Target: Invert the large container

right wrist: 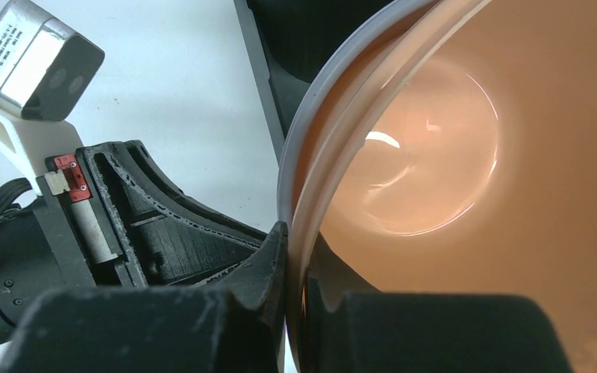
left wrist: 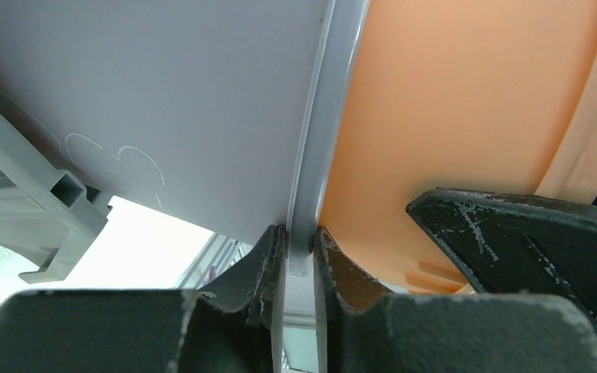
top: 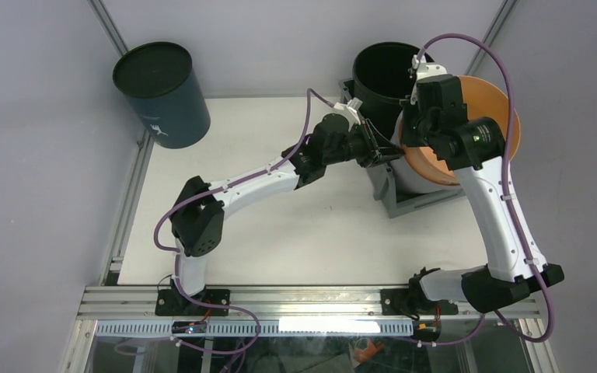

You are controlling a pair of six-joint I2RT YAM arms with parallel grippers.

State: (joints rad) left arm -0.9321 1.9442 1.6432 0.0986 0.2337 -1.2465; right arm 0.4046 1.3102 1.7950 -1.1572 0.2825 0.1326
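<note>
At the table's far right, seen from above, the large container holds a black bucket and a tilted orange bucket nested in a pale grey bucket. In the left wrist view, the left gripper pinches the pale grey rim. In the right wrist view, the right gripper clamps the orange rim.

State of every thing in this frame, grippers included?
left gripper: shut on the pale grey bucket's rim
right gripper: shut on the orange bucket's rim
pale grey bucket: tipped, held by the left gripper
orange bucket: nested inside the pale grey bucket, empty
black bucket: upright, open
large container: not yet turned over, buckets in it
dark blue canister: standing, far left, untouched
</note>
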